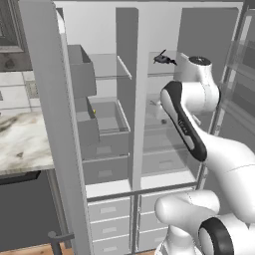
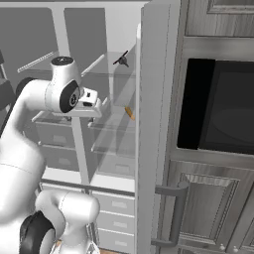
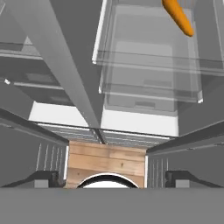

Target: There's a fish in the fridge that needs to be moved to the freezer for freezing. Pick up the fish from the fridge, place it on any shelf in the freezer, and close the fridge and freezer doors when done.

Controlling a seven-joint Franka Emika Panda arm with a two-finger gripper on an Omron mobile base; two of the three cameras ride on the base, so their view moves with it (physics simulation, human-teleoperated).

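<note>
Fish is sitting on an upper glass shelf in the right-hand compartment of the fridge, so you've got it up high, above the arm's elbow. From the right base camera you can spot the same fish near the middle of that shelf, with an orange carrot lying one level down. Both doors are swung open. Your hand has its fingers spread wide with nothing between them, and its camera looks down past the carrot over the drawers to the wooden floor.
</note>
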